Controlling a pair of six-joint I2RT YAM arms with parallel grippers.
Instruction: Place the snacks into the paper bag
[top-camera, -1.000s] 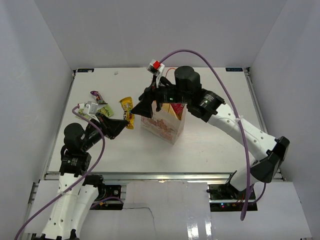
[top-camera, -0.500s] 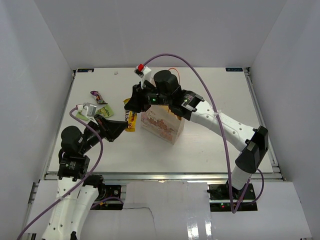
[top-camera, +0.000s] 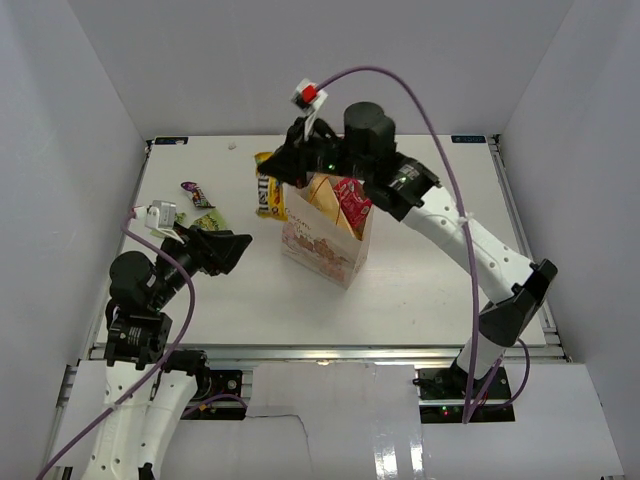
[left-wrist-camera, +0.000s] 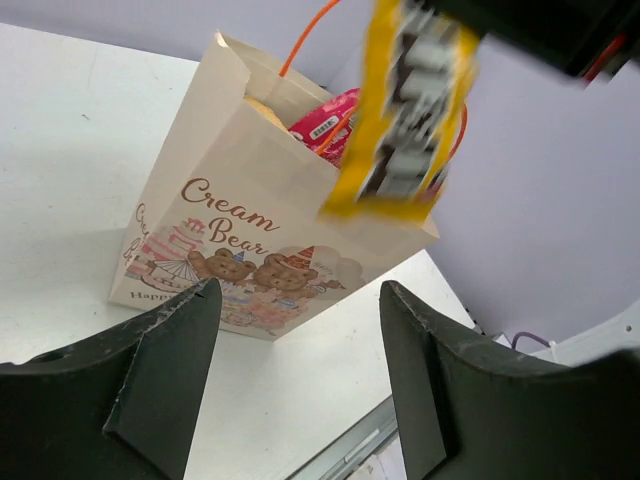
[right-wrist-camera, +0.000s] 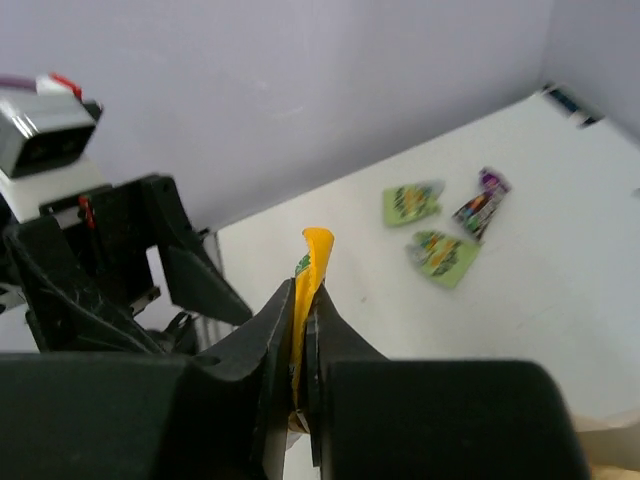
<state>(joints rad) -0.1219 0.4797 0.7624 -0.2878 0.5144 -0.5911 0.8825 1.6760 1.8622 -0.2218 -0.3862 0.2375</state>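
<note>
Between white panels, on the white tabletop, the bag stands upright, red packet inside — right tool clamps a yellow packet beside its mouth; left tool gapes, empty.

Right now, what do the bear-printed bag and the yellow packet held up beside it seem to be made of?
Paper bag: apparently matte beige kraft paper; stiff folded edges, no shine. Yellow packet: probably thin glossy plastic film; it hangs wrinkled and looks slightly shiny, though blurred.
</note>
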